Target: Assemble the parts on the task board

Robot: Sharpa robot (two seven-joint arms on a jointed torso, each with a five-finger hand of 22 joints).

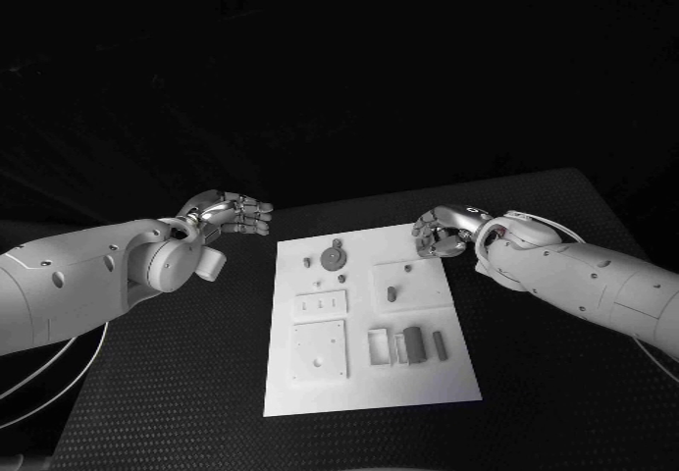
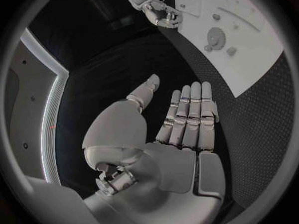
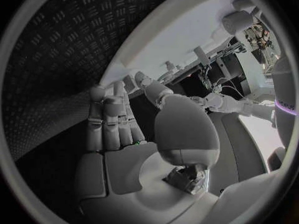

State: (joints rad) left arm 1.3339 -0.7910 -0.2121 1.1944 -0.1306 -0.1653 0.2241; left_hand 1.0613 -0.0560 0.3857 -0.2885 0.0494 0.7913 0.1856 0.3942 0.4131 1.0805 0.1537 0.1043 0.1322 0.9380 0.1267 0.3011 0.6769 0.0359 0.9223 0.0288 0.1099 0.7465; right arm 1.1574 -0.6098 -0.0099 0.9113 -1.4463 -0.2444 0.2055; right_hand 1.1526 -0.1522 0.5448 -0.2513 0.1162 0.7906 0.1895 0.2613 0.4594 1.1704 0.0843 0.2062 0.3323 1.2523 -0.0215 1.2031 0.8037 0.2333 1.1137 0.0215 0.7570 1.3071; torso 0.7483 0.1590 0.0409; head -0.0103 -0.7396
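Observation:
The white task board [image 1: 371, 388] lies in the middle of the black table. On it I see a round grey disc [image 1: 332, 257] near the far edge, a small grey peg [image 1: 392, 292] in a square plate, and a grey block [image 1: 412, 343] with a thin piece [image 1: 441, 342] beside it. My left hand [image 1: 227, 214] hovers off the board's far left corner; its fingers [image 2: 187, 114] are stretched out and hold nothing. My right hand [image 1: 450, 233] hangs over the board's far right corner, with its palm [image 3: 118, 134] bare. The disc [image 2: 216, 36] and board [image 2: 261, 59] lie beyond the left fingers.
Ribbed black mat [image 1: 184, 392] covers the table on both sides of the board. White cables [image 1: 531, 218] loop at my right wrist. The table's far edge runs just behind both hands.

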